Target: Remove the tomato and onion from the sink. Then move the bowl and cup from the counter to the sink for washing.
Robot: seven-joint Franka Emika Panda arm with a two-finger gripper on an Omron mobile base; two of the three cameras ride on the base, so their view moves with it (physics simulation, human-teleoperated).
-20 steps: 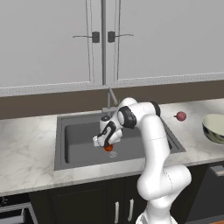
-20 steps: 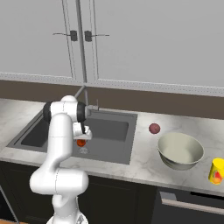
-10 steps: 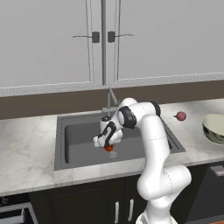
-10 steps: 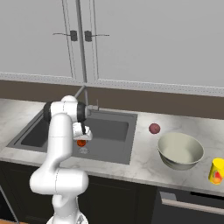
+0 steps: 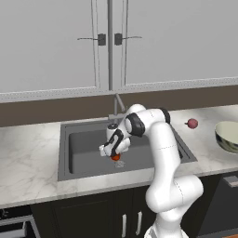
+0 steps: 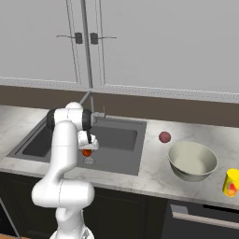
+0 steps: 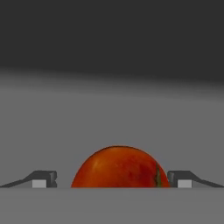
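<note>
The orange-red tomato lies on the floor of the dark grey sink, close to the round drain. My gripper reaches down into the basin and stands open, one fingertip on each side of the tomato, with a gap on one side only. From the base views the gripper hangs right over the tomato. The pinkish onion rests on the marble counter right of the sink. Further right stand the wide cream bowl and the yellow cup.
The grey faucet rises behind the basin, just beyond my arm. White wall cabinets hang above. Dark base cabinets run under the counter. The basin's left half has free room.
</note>
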